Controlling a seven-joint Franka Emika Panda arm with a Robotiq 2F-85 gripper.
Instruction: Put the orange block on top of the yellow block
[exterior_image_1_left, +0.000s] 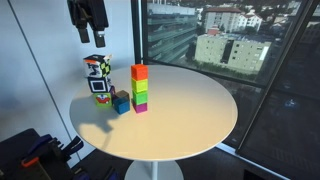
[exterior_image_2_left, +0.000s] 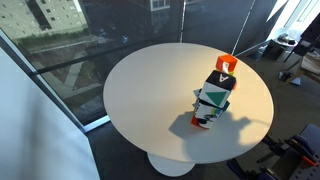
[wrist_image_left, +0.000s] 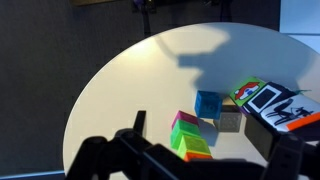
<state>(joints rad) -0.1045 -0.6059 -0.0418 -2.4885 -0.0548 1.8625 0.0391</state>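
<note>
The orange block (exterior_image_1_left: 139, 72) sits on top of the yellow block (exterior_image_1_left: 139, 84). Below them are a green cube (exterior_image_1_left: 140, 95) and a magenta cube (exterior_image_1_left: 140, 105), so the cubes form one upright stack on the round white table (exterior_image_1_left: 190, 115). In the wrist view I look down on the stack: the orange block (wrist_image_left: 201, 157) is partly hidden by the gripper body and the yellow block (wrist_image_left: 195, 146) is just beyond it. My gripper (exterior_image_1_left: 91, 38) hangs high above the table, apart from the stack, open and empty; its fingers frame the wrist view (wrist_image_left: 212, 132).
A blue cube (exterior_image_1_left: 121, 101) and a tall pile of patterned blocks (exterior_image_1_left: 97, 78) stand beside the stack. A grey cube (wrist_image_left: 231, 120) lies between the blue cube (wrist_image_left: 208, 104) and the pile (wrist_image_left: 270, 100). In an exterior view the pile (exterior_image_2_left: 213, 100) hides most of the stack. Windows stand behind the table.
</note>
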